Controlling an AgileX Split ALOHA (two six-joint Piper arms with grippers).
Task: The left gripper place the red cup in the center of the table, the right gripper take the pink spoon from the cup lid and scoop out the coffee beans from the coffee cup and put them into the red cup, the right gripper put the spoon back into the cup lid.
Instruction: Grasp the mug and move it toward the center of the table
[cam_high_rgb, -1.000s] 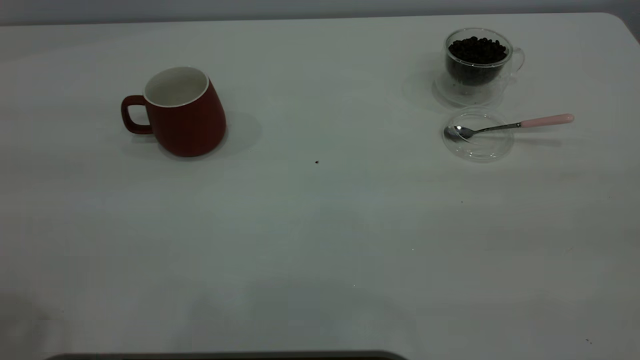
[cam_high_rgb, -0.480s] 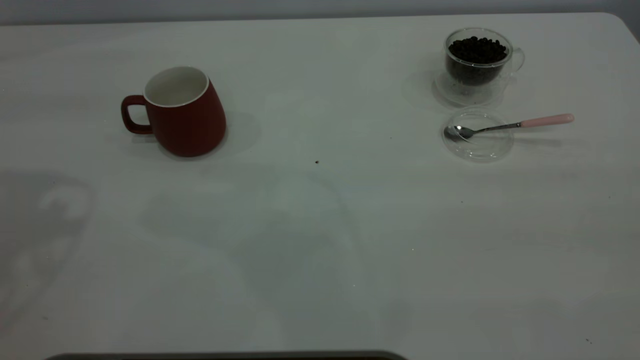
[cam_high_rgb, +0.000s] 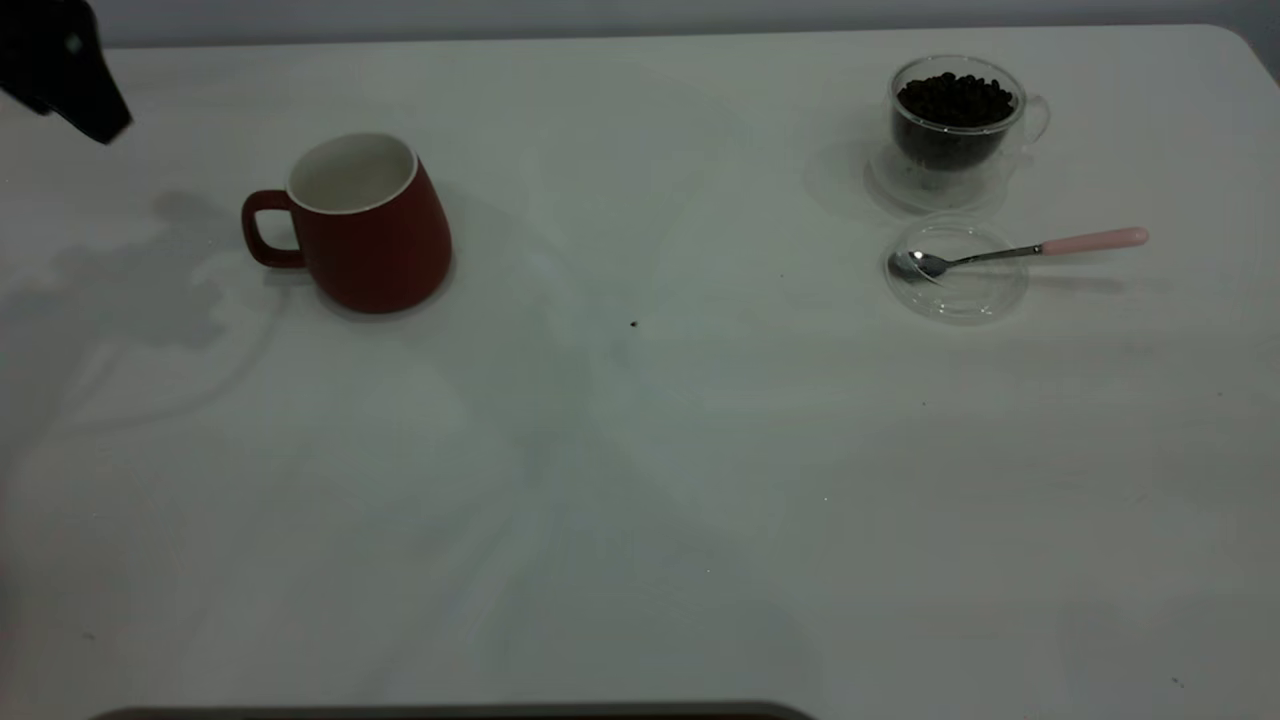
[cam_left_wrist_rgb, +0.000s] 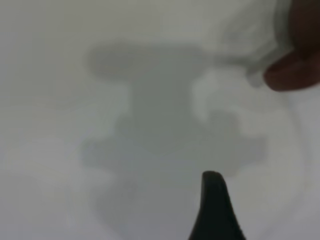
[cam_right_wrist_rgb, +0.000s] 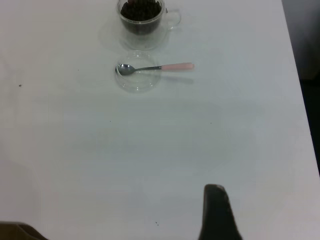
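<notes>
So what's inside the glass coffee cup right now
The glass coffee cup is filled nearly to its rim with dark coffee beans. Whatever lies beneath the top layer of beans is covered. The pink spoon is not in it; its bowl rests on the cup lid.

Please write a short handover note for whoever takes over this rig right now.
Left gripper: at the table's far left, short of the red cup, holding nothing visible.
Right gripper: back from the work, away from the pink spoon.
Things: spoon bowl rests in the cup lid; the coffee cup of beans stands behind it.
Done: nothing.
Left: centre the red cup, scoop beans, return the spoon.
</notes>
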